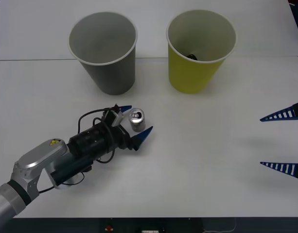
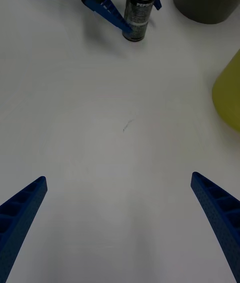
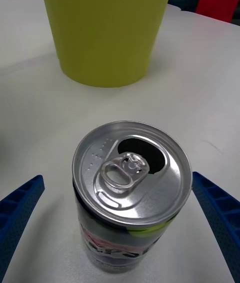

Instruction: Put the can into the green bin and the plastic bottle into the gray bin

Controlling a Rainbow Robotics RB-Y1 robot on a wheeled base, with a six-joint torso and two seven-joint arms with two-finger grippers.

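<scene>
The left gripper [image 1: 134, 124] had its blue ribbed fingers spread wide on either side of the can [image 1: 136, 120], one finger beyond it and one on the near side; in the left wrist view a clear gap showed between each finger and the can's wall, so nothing was yet grasped. The can stood upright on the white table [image 1: 207, 165], its pull-tab top opened and a dark label round its body. The left arm reached in low from the near left corner of the table, its forearm nearly level with the surface and angled toward the bins, a black cable looped over the wrist. The right gripper [image 1: 284, 141] hung at the right edge of the table, well apart from the can, its two fingers parted wide and holding nothing. Behind the can stood the gray bin [image 1: 106, 53] on the left and the green bin [image 1: 198, 48] on the right, both upright. A small dark object lay at the bottom of the green bin, too small to identify.
</scene>
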